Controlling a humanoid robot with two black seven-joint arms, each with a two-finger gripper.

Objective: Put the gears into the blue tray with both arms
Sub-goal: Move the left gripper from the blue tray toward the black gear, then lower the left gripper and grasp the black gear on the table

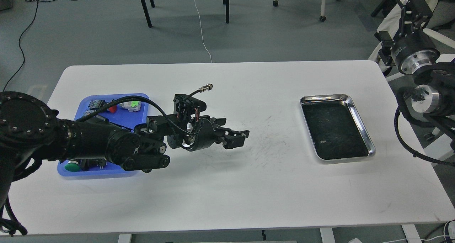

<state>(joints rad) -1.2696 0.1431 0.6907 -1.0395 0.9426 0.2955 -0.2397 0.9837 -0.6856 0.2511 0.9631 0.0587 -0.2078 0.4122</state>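
Note:
My left arm reaches from the left across the blue tray (106,173) to the table's middle. Its gripper (239,139) hangs low over the scratched white tabletop, open, one finger further back than the other. No gear shows in this view, and the wrist and fingers hide the patch of table beneath them. The blue tray lies at the left, half covered by the arm. My right arm stays off the table at the right edge, and its gripper (412,6) points up and away, too dark and small to read.
The blue tray holds push-buttons with a red cap (112,108) and a green cap (72,166), plus a white and green part (131,105). A shiny steel tray (359,117) with a dark inside lies at the right. Chair legs and cables are on the floor beyond the table.

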